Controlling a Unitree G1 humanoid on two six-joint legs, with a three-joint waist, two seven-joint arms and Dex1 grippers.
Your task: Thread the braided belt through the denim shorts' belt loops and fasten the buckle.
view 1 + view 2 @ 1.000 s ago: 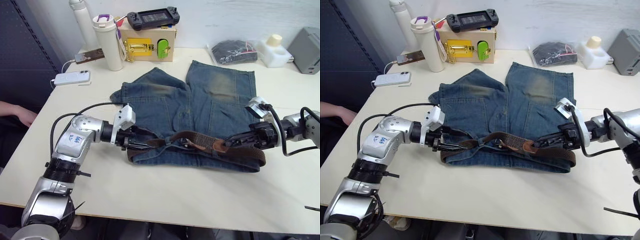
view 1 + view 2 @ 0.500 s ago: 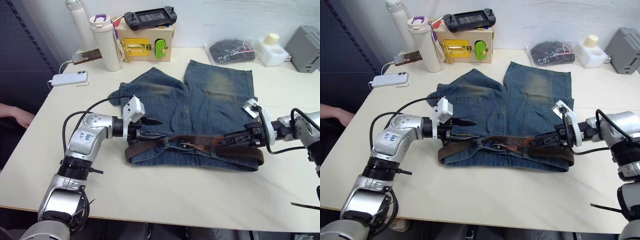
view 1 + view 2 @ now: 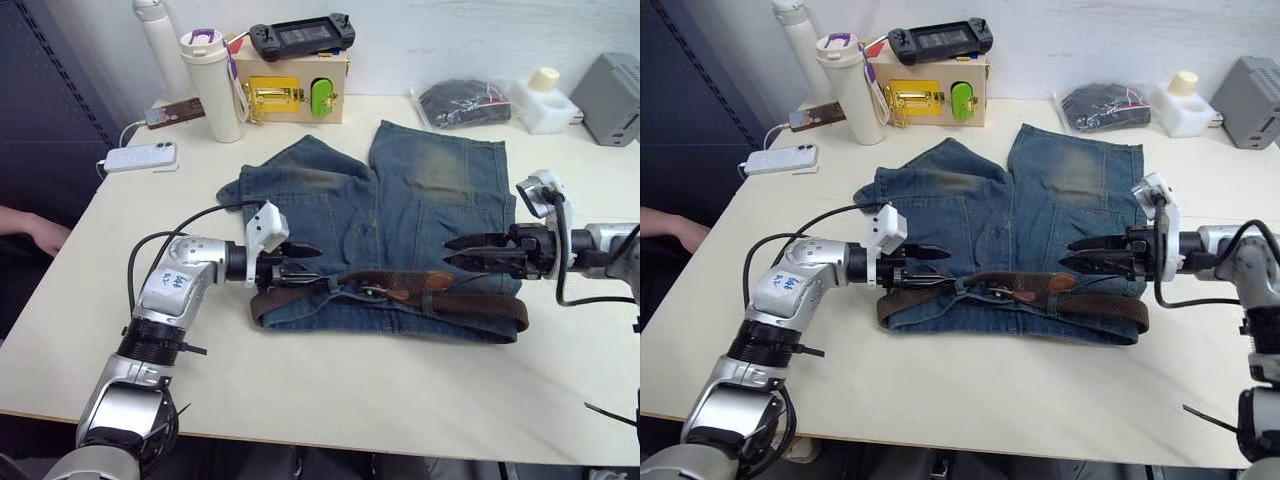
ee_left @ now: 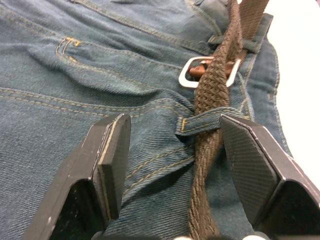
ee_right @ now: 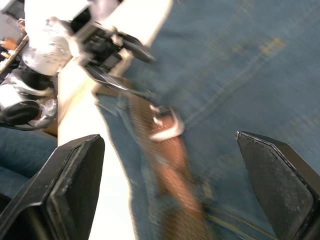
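Braided dark brown woven belt [image 3: 440, 300], lying along the waistband of the faded blue denim shorts [image 3: 400, 200], is limp and grippy; take it just ahead of the left gripper [image 4: 172, 150], beyond the denim belt loop [image 4: 210, 120]. Since a second ago, the right gripper [image 3: 455, 250] has released: it now hovers spread, lifted clear of the strap.

My work surface is a cream bench [image 3: 330, 400], evenly lit. A pale wall [image 3: 450, 30] runs along its far edge; a dark panel [image 3: 50, 100] stands off its left edge.
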